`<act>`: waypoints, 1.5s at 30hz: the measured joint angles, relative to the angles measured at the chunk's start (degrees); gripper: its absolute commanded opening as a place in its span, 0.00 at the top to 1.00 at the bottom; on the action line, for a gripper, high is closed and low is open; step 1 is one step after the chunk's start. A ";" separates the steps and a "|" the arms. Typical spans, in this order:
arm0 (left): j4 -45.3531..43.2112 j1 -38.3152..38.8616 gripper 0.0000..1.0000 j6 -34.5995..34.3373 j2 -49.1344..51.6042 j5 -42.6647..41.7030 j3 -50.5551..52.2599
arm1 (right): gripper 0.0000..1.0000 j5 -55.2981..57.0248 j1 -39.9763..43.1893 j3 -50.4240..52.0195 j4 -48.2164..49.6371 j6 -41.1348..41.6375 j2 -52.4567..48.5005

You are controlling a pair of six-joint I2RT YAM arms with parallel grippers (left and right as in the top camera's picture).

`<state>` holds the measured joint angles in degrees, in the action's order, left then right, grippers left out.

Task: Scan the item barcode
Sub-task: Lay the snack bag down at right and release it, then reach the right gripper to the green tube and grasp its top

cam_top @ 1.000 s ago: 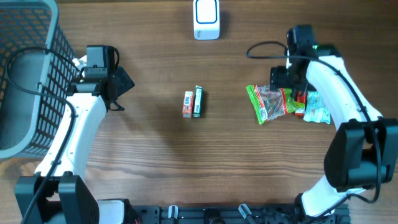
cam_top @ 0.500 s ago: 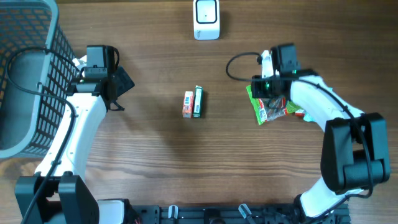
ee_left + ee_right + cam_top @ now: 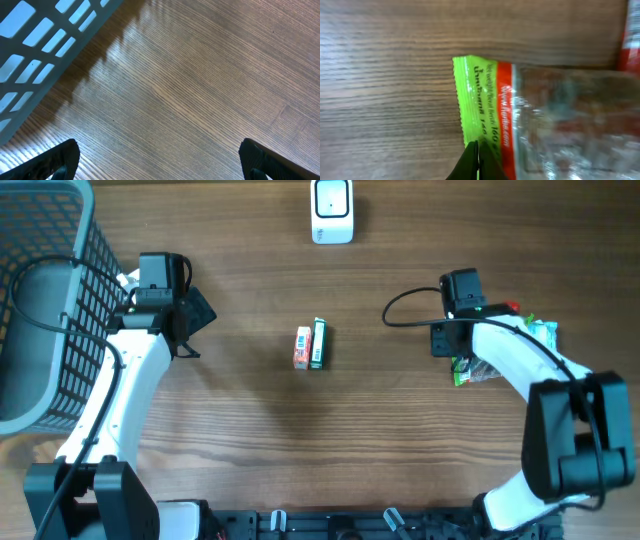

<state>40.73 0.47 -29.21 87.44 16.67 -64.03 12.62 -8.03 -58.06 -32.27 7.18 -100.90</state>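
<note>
Pinches the green edge of the snack packet [image 3: 520, 115] at 3 o'clock on the table [image 3: 250, 440] in the closed right gripper [image 3: 478, 159], holds the left gripper [image 3: 160, 162] spread wide beside the basket [image 3: 45, 45] at 9 o'clock, well apart from the scanner [image 3: 331, 210] at 12 o'clock.

On the surface [image 3: 400, 440], a basket [image 3: 60, 310] fills the overhead frame's upper left and a scanner [image 3: 331, 210] sits at top centre. Two small boxes [image 3: 310, 346] lie side by side at centre. A snack packet [image 3: 470, 372] lies at right, with other packets [image 3: 541, 332] just beyond it.
</note>
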 measured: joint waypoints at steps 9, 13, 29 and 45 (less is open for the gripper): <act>0.00 0.00 0.00 0.00 0.00 0.02 0.00 | 0.58 -32.20 -4.79 -5.86 1.20 7.06 16.09; 0.00 0.00 0.00 0.00 0.00 0.00 0.00 | 0.43 -27.78 -13.33 -5.90 1.66 15.19 16.04; -0.04 0.00 0.00 0.00 0.00 0.00 0.00 | 0.19 -16.39 -30.71 -24.17 -13.81 26.45 7.50; 0.00 0.00 0.00 0.00 0.00 0.00 0.00 | 0.47 -8.85 -30.67 -39.91 -24.39 30.80 -15.61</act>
<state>40.73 0.47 -29.21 87.44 16.67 -64.03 3.77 -38.70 -97.97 -56.66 37.98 -116.51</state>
